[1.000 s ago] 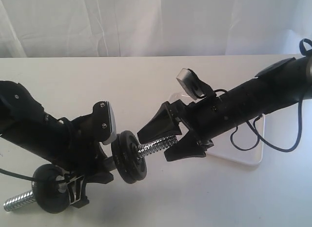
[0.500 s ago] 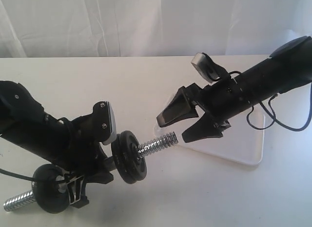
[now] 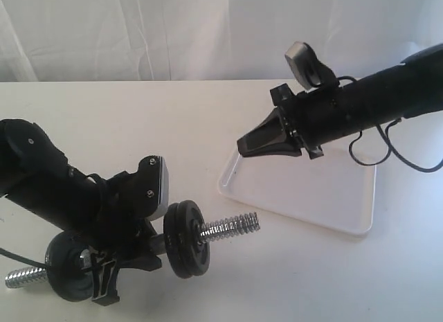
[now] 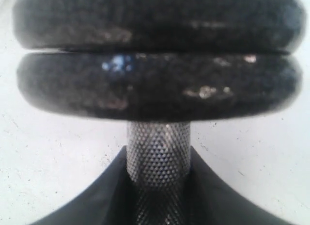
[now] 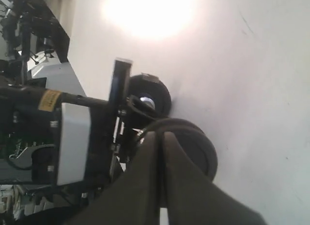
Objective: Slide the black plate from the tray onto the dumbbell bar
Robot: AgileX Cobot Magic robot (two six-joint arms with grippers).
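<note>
My left gripper (image 3: pixel 123 261) is shut on the dumbbell bar (image 3: pixel 232 227), holding it by the knurled shaft (image 4: pixel 158 157) a little above the table. Two black plates (image 3: pixel 185 239) sit side by side on the bar just past the left gripper (image 4: pixel 158 191); they fill the left wrist view (image 4: pixel 157 84). A third black plate (image 3: pixel 69 275) sits at the bar's other end. The bare threaded tip points toward the white tray (image 3: pixel 346 204). My right gripper (image 3: pixel 242 145) hovers over the tray's near-left corner, shut on nothing, fingers (image 5: pixel 145 162) pressed together. It stands well apart from the bar.
White cloth hangs behind the white table (image 3: pixel 138 121). A black cable (image 3: pixel 387 156) loops down from the right arm over the tray. In the right wrist view the left arm (image 5: pixel 72 133) and the plates (image 5: pixel 198 147) lie beyond the shut fingers.
My right gripper drew back from the bar's threaded tip, up and to the right, and went from wide open to shut. The left arm lowered the bar to a flatter angle.
</note>
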